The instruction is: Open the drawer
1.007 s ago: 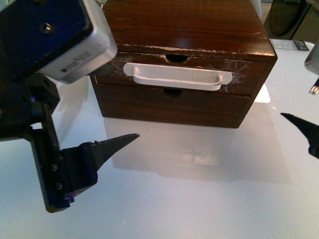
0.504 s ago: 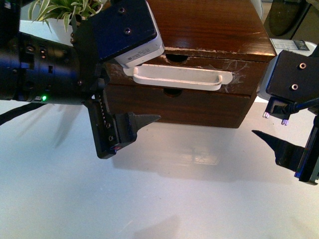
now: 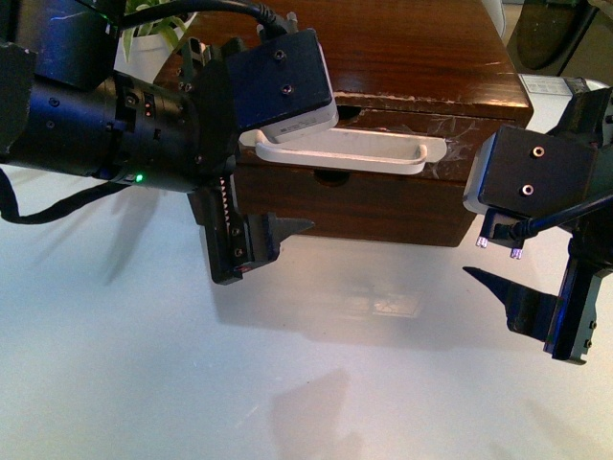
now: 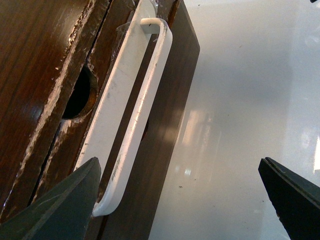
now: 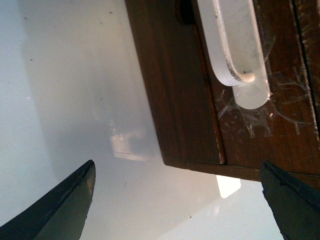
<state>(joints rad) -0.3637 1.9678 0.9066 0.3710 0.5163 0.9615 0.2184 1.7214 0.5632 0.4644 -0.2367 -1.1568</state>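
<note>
My left gripper [image 4: 178,165] is spread wide with nothing between its fingers. In the left wrist view, one dark finger [image 4: 60,205] sits right by the near end of the white bar handle [image 4: 135,107]. I cannot tell whether it touches the bar. The other finger [image 4: 292,197] hangs over the bare white table [image 4: 250,75], well clear of the wood. From the front camera I see only the lower finger [image 3: 278,233], pointing across the plain lower front [image 3: 383,206]. The wrist camera block [image 3: 287,81] covers the handle's left end.

My right gripper [image 5: 177,164] is also wide apart and holds nothing. It hovers over the table off the chest's right corner. Its wrist view looks up at the other end of the handle and the whitish scratches [image 5: 255,117] around it.

The drawer [image 3: 460,144] is the upper one of the small dark wooden chest [image 3: 412,48] standing at the far side of the table, between my two arms. It looks shut, its front about level with the plain front beneath. The semicircular notch [image 4: 80,97] on its rim shows just above the bar. A potted plant [image 3: 148,29] peeks out behind my left arm, where a green light [image 3: 140,177] glows.
</note>
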